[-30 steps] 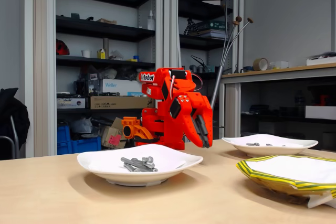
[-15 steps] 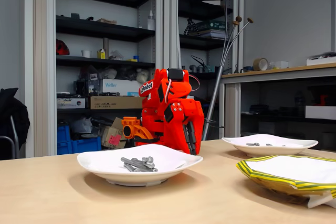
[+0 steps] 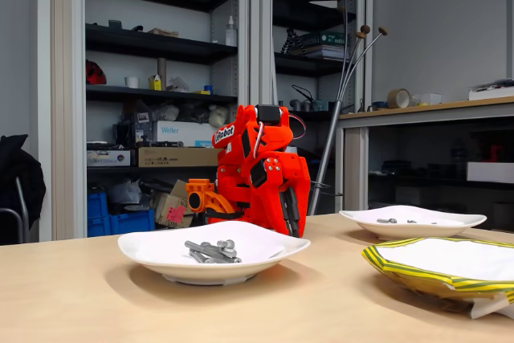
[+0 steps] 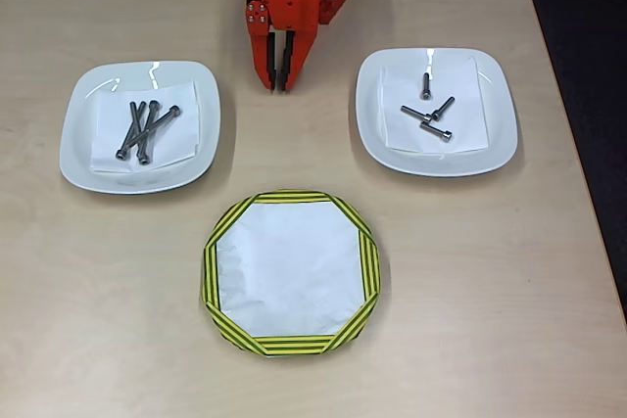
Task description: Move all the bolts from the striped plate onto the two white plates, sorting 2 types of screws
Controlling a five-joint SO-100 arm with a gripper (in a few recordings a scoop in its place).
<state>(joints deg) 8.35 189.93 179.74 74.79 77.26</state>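
You see the long bolts (image 4: 143,129) piled on the left white plate (image 4: 83,144), the short bolts (image 4: 429,113) on the right white plate (image 4: 495,115), the striped plate (image 4: 290,345) bare, and the gripper (image 4: 279,83) between the white plates, fingers together.

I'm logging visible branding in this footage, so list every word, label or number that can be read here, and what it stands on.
"Weller": on a white box on the shelf behind the table.
"Robot", preceded by letters too small to read: on a white label on the orange arm.
Too small or blurred to read: print on the cardboard boxes and on the other shelf items.
No text on the white plates or the striped plate.
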